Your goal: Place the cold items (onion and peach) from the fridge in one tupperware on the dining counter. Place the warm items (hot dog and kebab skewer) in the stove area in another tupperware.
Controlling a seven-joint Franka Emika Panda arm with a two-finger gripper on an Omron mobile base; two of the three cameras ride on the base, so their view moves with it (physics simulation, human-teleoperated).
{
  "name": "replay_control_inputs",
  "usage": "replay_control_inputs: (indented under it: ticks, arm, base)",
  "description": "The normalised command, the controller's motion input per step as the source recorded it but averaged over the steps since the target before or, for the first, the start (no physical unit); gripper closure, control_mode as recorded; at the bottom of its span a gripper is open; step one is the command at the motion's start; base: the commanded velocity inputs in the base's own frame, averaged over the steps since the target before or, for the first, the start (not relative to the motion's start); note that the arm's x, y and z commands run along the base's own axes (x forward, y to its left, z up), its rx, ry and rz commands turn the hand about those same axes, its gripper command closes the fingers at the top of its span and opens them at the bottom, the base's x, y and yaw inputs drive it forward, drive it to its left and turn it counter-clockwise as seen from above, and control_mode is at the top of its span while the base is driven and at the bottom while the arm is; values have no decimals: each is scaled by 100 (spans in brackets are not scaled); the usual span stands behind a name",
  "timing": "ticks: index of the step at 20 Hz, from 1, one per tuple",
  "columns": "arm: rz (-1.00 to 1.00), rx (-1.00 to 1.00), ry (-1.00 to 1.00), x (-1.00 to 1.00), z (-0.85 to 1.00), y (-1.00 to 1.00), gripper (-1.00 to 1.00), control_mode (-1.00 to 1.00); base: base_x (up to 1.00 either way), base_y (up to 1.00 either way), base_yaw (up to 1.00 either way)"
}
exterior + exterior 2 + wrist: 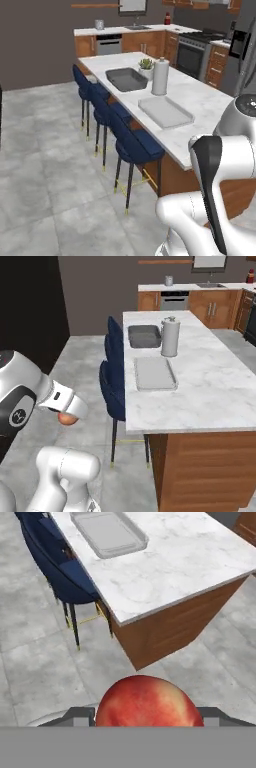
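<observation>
The tool (145,714) is clamped on the peach (148,703), a round fruit with smooth red skin mottled by paler yellow patches, which sits between the two dark finger tips at the bottom of the hand view. In the right base view the peach (67,418) shows as a small orange-red ball tucked under the white wrist, out over the grey tiled floor (45,165) and well apart from the worktop (210,381). That worktop is a long slab of white marble with faint grey veining, carried on a brown wooden base. On it lie two shallow rectangular tupperware trays with rounded corners: a pale grey tupperware (165,111) nearer the robot and a dark grey tupperware (126,79) farther along. Just beside the dark one stands a tall white cylinder, a paper towel roll (160,76), upright, with a small green potted plant (146,64) behind it. Navy upholstered stools (132,142) on thin dark legs line the worktop's long edge. Against the back wall are wooden cabinets and a stove (192,52).
</observation>
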Motion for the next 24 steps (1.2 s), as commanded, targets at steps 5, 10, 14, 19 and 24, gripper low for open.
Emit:
replay_control_inputs:
  ticks: [5, 10, 14, 19, 24]
  arm:
    - [0, 0, 0, 0, 0, 0, 100, 100]
    - [0, 0, 0, 0, 0, 0, 100, 100]
    - [0, 0, 0, 0, 0, 0, 100, 100]
    - [0, 0, 0, 0, 0, 0, 100, 100]
    - [0, 0, 0, 0, 0, 0, 100, 100]
  base:
    - [59, 100, -54]
    - [56, 100, -55]
    - [55, 100, -56]
    - [55, 100, -67]
    - [55, 99, -69]
